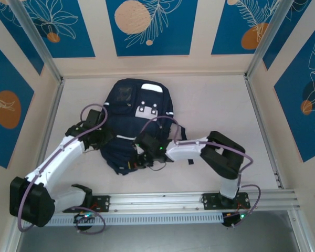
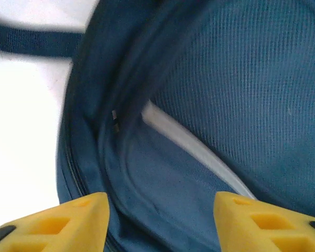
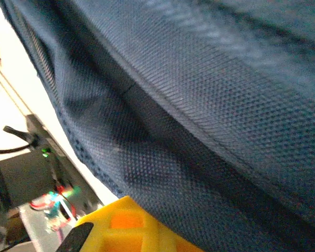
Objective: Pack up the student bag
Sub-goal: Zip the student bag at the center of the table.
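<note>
The student bag (image 1: 139,113), dark navy with white-grey patches, lies in the middle of the table. My left gripper (image 1: 102,137) is at its left side. In the left wrist view that gripper (image 2: 161,223) stands open, its yellow fingers (image 2: 68,220) wide apart over the bag's (image 2: 241,84) open mouth, where a pale edge (image 2: 189,142) shows inside. Nothing is between them. My right gripper (image 1: 143,149) is at the bag's near edge. One yellow finger (image 3: 126,226) shows there, with navy fabric (image 3: 199,115) drawn tight across it and hiding the other finger, so it is shut on the fabric.
A dark strap (image 2: 37,42) trails from the bag over the white table. An aluminium rail (image 1: 163,202) carrying both arm bases runs along the near edge. Metal frame posts (image 1: 262,105) and patterned walls close in the sides and back.
</note>
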You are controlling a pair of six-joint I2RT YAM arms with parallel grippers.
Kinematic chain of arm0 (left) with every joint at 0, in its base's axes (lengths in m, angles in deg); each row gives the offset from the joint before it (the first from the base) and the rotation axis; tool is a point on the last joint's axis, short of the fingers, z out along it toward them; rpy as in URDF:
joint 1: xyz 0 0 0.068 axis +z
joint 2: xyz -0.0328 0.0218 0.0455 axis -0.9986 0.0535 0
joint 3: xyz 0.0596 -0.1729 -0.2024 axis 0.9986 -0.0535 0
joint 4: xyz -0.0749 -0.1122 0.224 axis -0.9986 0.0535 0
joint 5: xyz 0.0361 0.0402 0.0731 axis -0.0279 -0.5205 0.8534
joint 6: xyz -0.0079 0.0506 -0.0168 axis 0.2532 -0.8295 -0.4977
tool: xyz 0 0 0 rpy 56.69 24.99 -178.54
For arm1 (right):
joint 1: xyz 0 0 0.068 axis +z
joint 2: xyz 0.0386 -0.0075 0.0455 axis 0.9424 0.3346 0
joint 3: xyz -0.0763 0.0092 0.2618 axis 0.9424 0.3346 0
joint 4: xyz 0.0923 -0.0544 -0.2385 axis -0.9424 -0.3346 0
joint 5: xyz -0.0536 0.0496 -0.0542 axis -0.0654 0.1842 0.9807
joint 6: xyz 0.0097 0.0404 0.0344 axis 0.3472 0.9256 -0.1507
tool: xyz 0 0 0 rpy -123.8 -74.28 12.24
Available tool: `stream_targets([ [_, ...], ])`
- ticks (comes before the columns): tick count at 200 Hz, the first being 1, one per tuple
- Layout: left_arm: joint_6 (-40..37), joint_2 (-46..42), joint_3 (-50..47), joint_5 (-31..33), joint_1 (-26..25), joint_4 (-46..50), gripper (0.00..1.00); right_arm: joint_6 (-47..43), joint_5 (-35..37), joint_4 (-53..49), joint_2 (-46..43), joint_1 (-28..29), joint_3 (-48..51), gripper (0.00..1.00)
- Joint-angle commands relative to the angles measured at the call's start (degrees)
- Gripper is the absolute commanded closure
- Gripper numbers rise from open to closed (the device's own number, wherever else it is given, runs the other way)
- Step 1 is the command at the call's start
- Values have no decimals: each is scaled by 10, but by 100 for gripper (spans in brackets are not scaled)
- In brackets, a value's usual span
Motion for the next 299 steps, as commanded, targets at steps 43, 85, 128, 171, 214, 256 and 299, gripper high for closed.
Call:
stream_targets([
  [43, 71, -64, -92, -59, 3, 19, 40, 33, 3, -22, 77, 11, -63, 100],
  [85, 71, -38, -104, -55, 3, -10, 39, 43, 1, -8, 63, 10, -39, 100],
  [128, 73, 20, -121, -49, 2, -73, 52, 41, 7, -20, 57, 13, -38, 100],
  [171, 56, 24, -111, -15, 2, -69, 86, 10, 48, -117, 44, 17, -61, 100],
  [214, 52, 22, -105, 2, 5, -55, 100, -8, 74, -143, 7, 23, -25, 100],
  [256, 49, 14, -93, 8, 8, -42, 100, -16, 105, -142, -38, 19, 34, 100],
  [299, 46, -7, -82, 3, 9, -25, 100, -26, 132, -116, -84, -4, 96, 100],
])
